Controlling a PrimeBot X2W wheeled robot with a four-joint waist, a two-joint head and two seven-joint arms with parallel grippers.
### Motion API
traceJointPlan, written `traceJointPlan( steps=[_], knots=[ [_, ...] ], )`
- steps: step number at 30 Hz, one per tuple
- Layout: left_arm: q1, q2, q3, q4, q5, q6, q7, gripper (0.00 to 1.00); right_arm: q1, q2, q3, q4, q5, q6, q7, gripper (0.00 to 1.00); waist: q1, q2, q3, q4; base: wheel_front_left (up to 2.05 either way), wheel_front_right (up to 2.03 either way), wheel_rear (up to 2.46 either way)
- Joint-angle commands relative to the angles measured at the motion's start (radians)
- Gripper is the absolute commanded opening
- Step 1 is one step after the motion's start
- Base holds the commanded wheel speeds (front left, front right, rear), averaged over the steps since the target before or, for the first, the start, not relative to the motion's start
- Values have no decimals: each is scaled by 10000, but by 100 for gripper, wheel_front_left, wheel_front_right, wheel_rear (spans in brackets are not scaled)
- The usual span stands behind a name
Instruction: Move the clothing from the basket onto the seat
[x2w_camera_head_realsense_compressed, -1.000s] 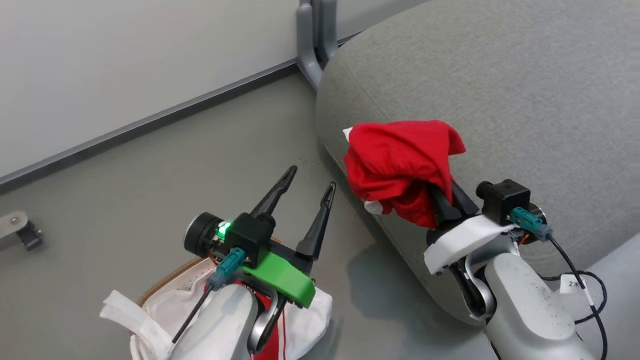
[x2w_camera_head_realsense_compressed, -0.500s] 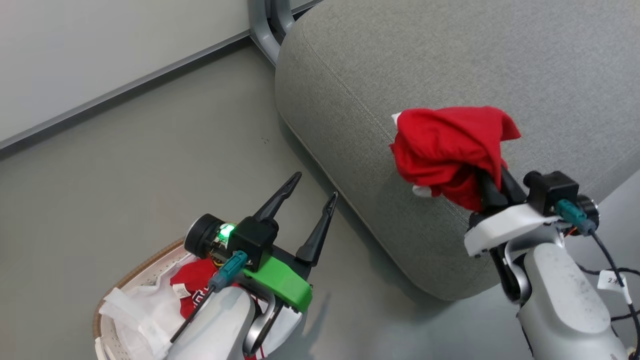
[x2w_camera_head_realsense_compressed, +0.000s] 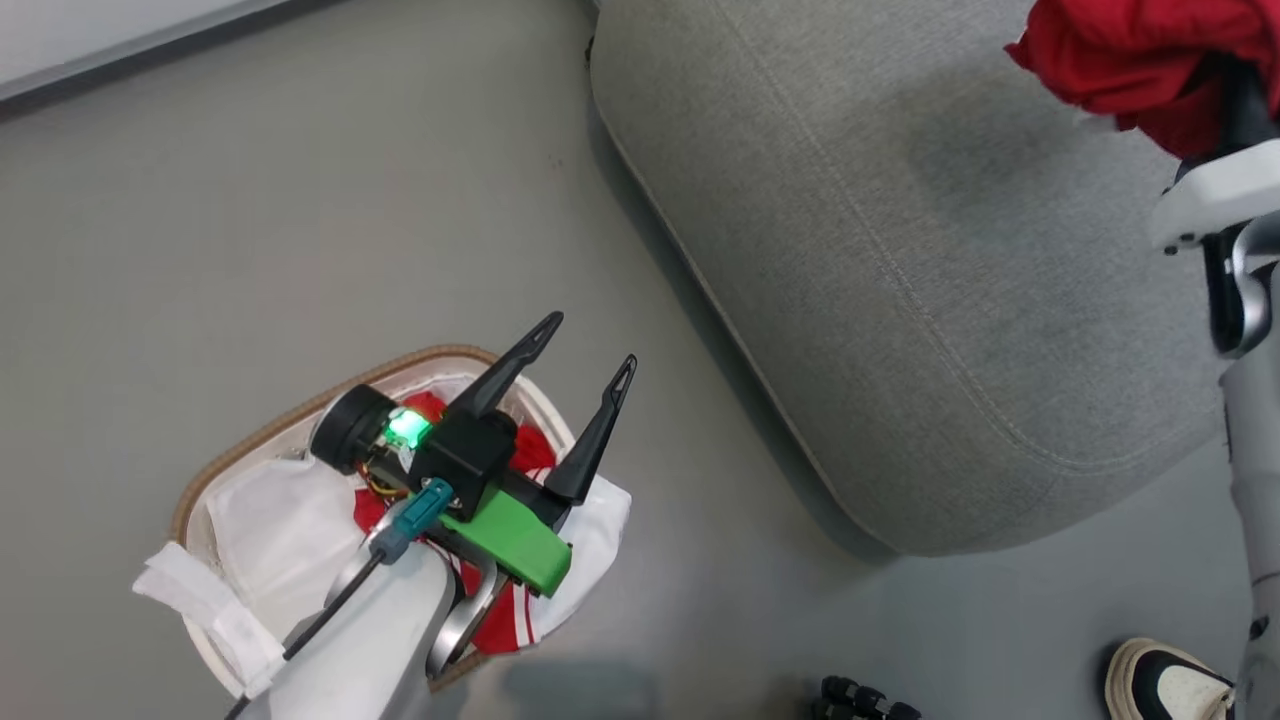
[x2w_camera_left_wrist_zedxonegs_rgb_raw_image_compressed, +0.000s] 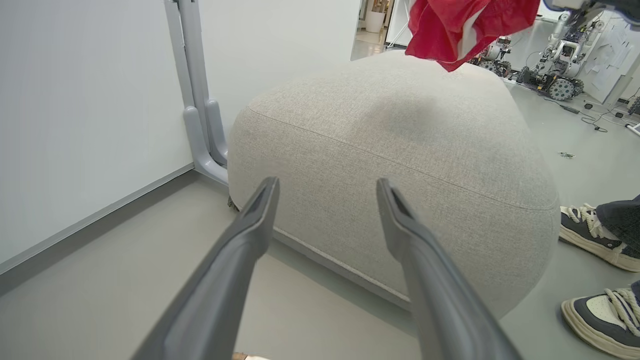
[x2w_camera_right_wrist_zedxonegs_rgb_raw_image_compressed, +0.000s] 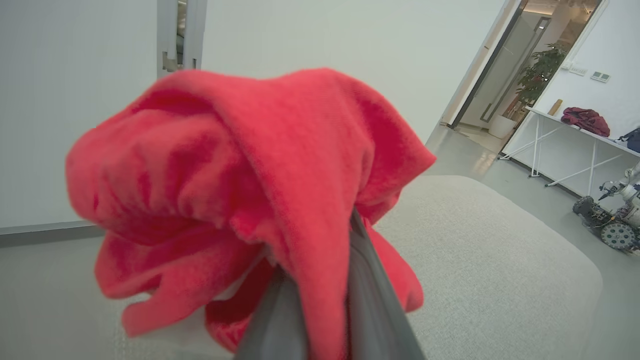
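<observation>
Nearest, the left gripper (x2w_camera_head_realsense_compressed: 590, 342) hovers, jaws spread, over the basket (x2w_camera_head_realsense_compressed: 300, 415) holding the jersey (x2w_camera_head_realsense_compressed: 500, 625). Beyond, the right gripper (x2w_camera_right_wrist_zedxonegs_rgb_raw_image_compressed: 325, 280) pinches the shorts (x2w_camera_right_wrist_zedxonegs_rgb_raw_image_compressed: 240, 165) above the seat (x2w_camera_head_realsense_compressed: 900, 300); draped over its fingers (x2w_camera_right_wrist_zedxonegs_rgb_raw_image_compressed: 372, 305), they could snag on release and drag off.

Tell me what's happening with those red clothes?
Left gripper open over basket. Right gripper shut on red shorts, above seat. Jersey in basket. Person's shoes nearby.

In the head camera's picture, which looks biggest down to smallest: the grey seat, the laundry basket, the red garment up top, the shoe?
1. grey seat
2. laundry basket
3. red garment: cut off by the frame and raised nearer the camera, so its rank is unsure
4. shoe: also cut off
</observation>
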Motion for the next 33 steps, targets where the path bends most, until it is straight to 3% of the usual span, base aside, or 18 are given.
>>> traceJointPlan(
  steps=[1,13,20,21,22,23,30,33],
  knots=[
    [-259,177,42,-120,-21,4,-9,100,-453,-114,-104,205,-218,-12,83,0,0,-1,1064,882,0,0,0],
    [-905,800,90,-701,-227,4,-9,100,-2706,-1185,-2652,1506,-2241,-12,825,0,0,-1,2777,2121,0,0,0],
    [-940,854,255,-713,-344,4,-9,100,-2231,-973,-4492,1931,-3102,-12,624,0,0,-1,2996,2463,0,0,0],
    [-954,848,280,-709,-347,4,-9,100,-2151,-873,-4673,1993,-3213,-12,556,37,0,-1,3000,2474,0,0,0],
    [-972,830,287,-693,-355,4,-9,100,-2057,-781,-4795,2042,-3324,-12,493,96,0,-1,2994,2481,0,0,0],
    [-1006,786,282,-674,-352,4,-9,100,-1945,-646,-4896,2099,-3455,-12,400,100,0,-1,2967,2490,0,0,0],
    [-904,395,516,-584,-368,4,-9,100,-992,164,-5430,1959,-3288,-12,-43,100,0,-1,2444,2562,0,0,0],
    [-777,260,702,-445,-325,4,-9,100,-227,622,-5170,1185,-2803,-12,-58,100,0,-1,2106,2676,0,0,0]
  ],
)
